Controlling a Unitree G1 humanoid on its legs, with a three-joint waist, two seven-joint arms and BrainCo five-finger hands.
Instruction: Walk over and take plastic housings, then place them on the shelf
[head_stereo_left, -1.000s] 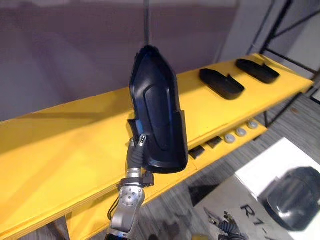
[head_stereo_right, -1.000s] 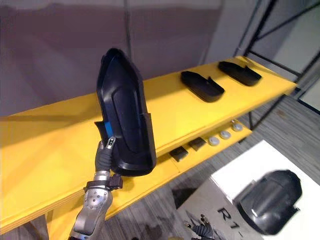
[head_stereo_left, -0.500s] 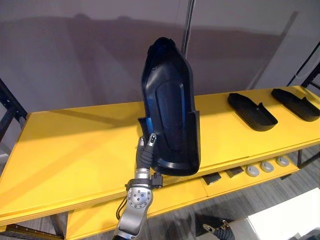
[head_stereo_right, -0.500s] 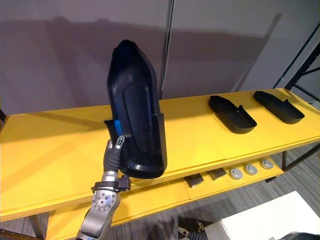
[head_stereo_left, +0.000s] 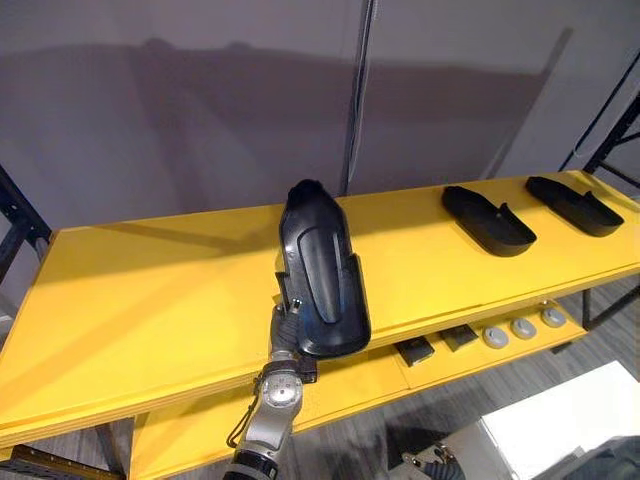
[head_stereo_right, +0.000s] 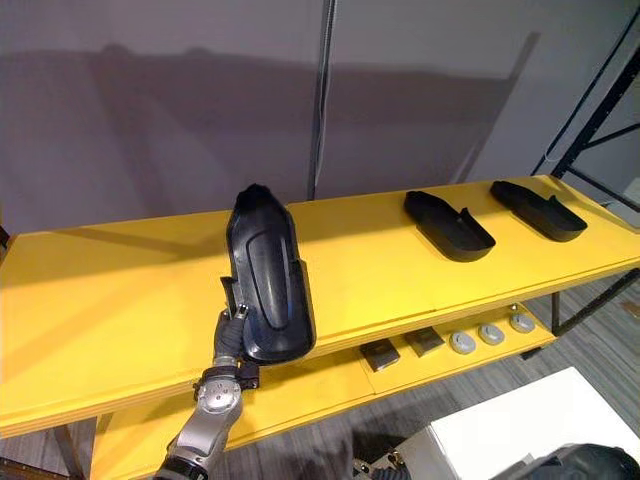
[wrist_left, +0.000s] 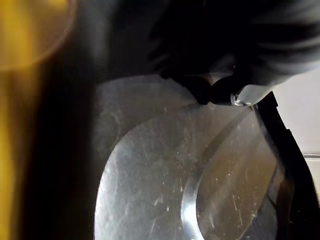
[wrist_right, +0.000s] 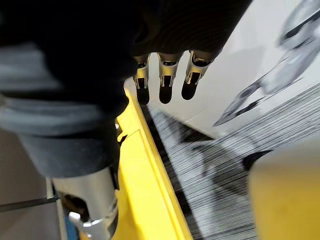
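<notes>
Now the black housing (head_stereo_left: 320, 265) sits much lower than half a second ago. It has come down from upright and leans with its nose toward 12 o'clock over the front edge of the yellow shelf (head_stereo_left: 150, 290); I cannot tell whether it touches. The left hand (head_stereo_left: 285, 325), at its 6 o'clock end, has its fingers curled on the base. A second housing (head_stereo_left: 488, 220) and a third housing (head_stereo_left: 572, 205) lie toward 2 o'clock. The right hand (wrist_right: 161, 75) hangs straight-fingered and empty. Placement looks close: laying it flat and letting go remain.

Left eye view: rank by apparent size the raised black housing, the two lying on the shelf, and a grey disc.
1. Raised housing, though nearest the camera.
2. Middle housing and end housing: alike.
3. Grey disc.
</notes>
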